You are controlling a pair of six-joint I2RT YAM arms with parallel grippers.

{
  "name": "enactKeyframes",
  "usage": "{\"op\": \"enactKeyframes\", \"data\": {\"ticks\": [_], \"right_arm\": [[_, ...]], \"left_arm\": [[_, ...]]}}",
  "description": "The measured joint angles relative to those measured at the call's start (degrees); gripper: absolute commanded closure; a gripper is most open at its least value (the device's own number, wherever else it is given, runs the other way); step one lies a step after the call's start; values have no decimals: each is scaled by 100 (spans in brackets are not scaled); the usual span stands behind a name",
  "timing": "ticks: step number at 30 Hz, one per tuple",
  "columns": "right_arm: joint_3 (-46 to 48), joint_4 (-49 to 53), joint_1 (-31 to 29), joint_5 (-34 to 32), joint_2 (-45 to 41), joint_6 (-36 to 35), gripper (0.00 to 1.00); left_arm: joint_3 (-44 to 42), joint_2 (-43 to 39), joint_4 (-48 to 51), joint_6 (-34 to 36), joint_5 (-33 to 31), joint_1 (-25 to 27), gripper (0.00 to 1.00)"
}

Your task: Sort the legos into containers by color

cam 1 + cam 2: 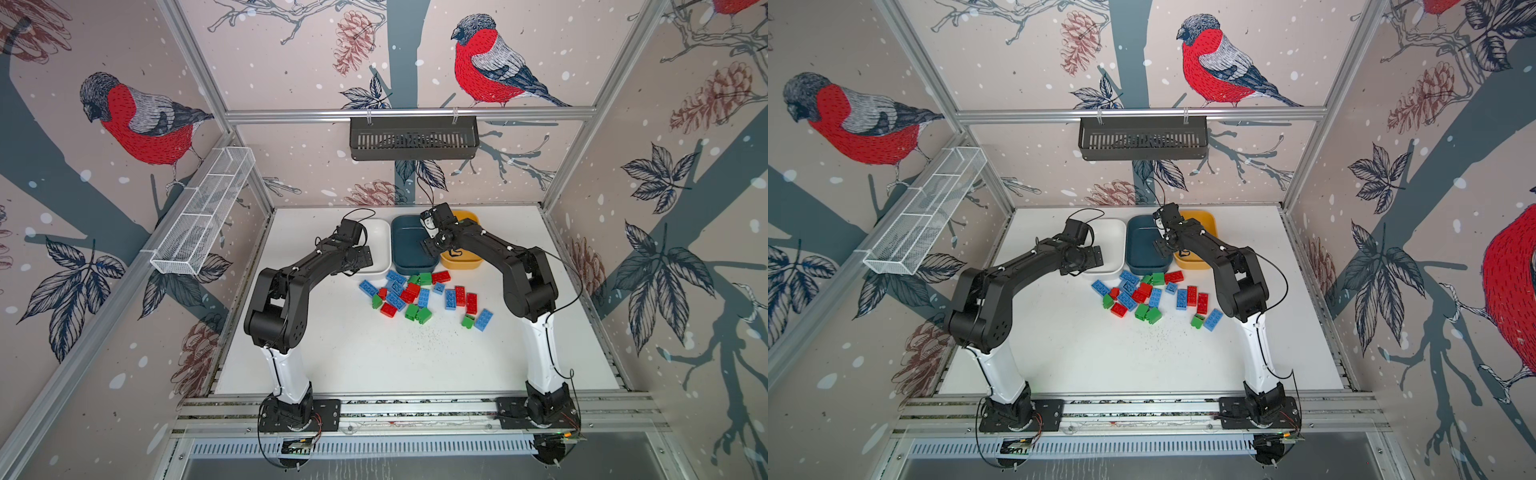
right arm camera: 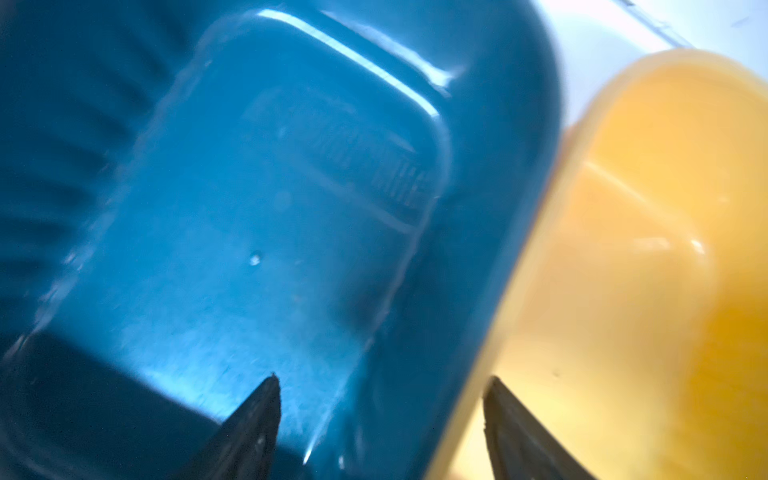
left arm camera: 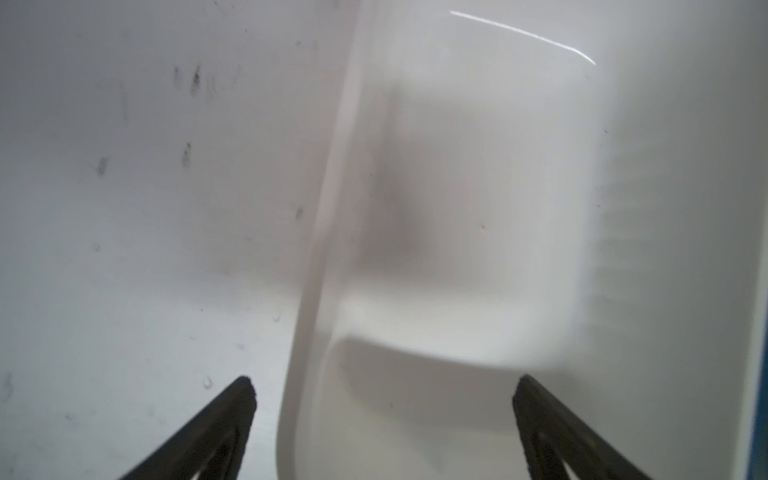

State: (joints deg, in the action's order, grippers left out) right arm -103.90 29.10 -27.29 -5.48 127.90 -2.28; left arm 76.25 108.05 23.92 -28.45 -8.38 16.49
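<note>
Right gripper (image 2: 382, 377) hovering over the teal tub (image 1: 405, 249), jaws parted and empty, left gripper (image 3: 384, 379) spread wide, holding nothing, above the white tub (image 1: 380, 241) beside it, yellow tub (image 1: 467, 261) on its other side, legos (image 1: 411, 291) scattered just in front of it.

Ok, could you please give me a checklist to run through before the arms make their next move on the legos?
1. The left end effector is open and empty: ok.
2. The right end effector is open with nothing in it: ok.
3. The teal tub is free of bricks: ok, its floor shows bare in the right wrist view.
4. The white tub is free of bricks: ok for the part in view.
5. The yellow tub is free of bricks: cannot tell, the right arm hides much of it.
6. The legos are sorted: not ok, all lie loose on the table in front of the tubs.
</note>
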Motion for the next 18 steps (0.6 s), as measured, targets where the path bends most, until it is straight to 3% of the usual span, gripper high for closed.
{"op": "enactKeyframes", "data": {"ticks": [8, 18], "right_arm": [[-160, 66, 2, -673, 129, 647, 15], [-361, 326, 46, -1113, 236, 828, 15]], "left_arm": [[1266, 973, 122, 258, -619, -98, 3], [1668, 1351, 557, -9, -1453, -122, 3]]}}
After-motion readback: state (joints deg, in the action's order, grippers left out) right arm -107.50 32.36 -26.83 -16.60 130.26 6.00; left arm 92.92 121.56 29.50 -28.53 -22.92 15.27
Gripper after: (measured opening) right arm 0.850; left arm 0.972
